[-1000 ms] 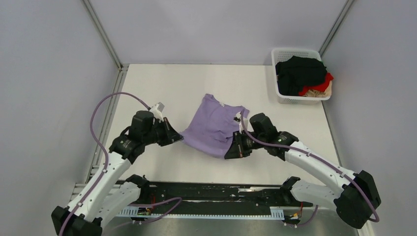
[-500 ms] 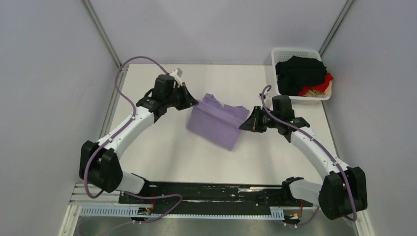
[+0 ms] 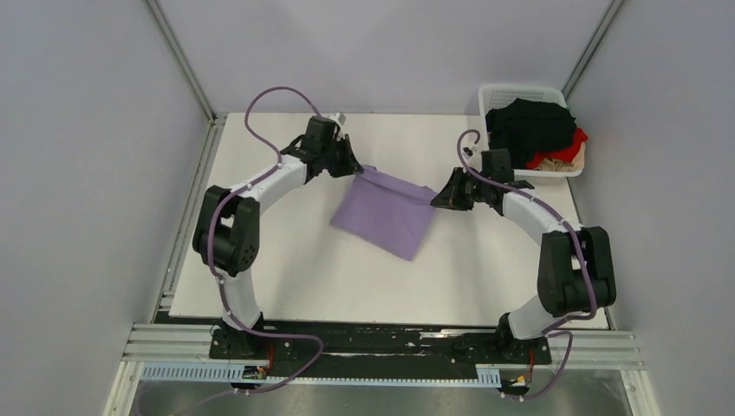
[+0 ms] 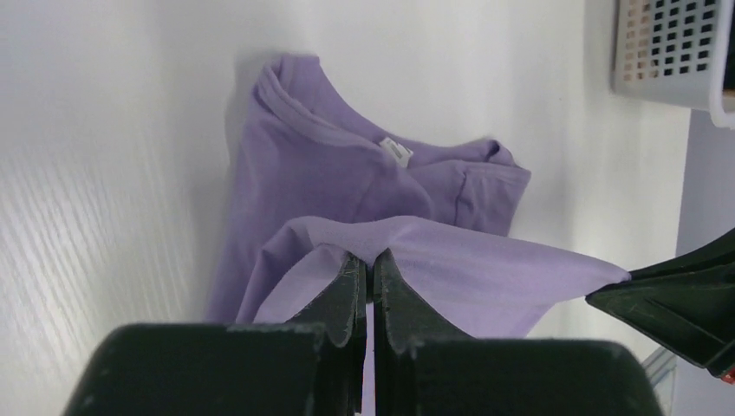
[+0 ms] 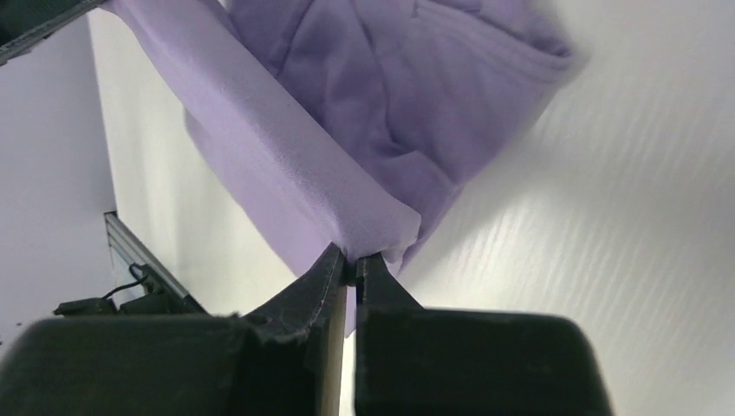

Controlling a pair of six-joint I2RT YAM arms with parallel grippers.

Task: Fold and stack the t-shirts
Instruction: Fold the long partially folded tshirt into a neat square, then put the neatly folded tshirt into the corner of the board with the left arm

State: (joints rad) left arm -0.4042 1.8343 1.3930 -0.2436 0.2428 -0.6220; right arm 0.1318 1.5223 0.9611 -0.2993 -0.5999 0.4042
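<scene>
The light purple t-shirt (image 3: 386, 208) lies mid-table, its near hem lifted and stretched over the far part between my two grippers. My left gripper (image 3: 357, 169) is shut on the hem's left corner; in the left wrist view (image 4: 371, 260) the neck and white label (image 4: 397, 151) show beneath. My right gripper (image 3: 436, 198) is shut on the hem's right corner, also seen in the right wrist view (image 5: 351, 258). Black (image 3: 529, 130), red (image 3: 563, 154) and beige (image 3: 579, 156) t-shirts are piled in the basket.
A white lattice basket (image 3: 517, 90) stands at the table's far right corner, also at the top right of the left wrist view (image 4: 667, 48). Grey walls enclose the white table (image 3: 286, 269) on three sides. A black rail runs along the near edge.
Both grippers have carried the shirt's near hem away from me, over the far part, folding the shirt. Both arms are stretched farther out.
</scene>
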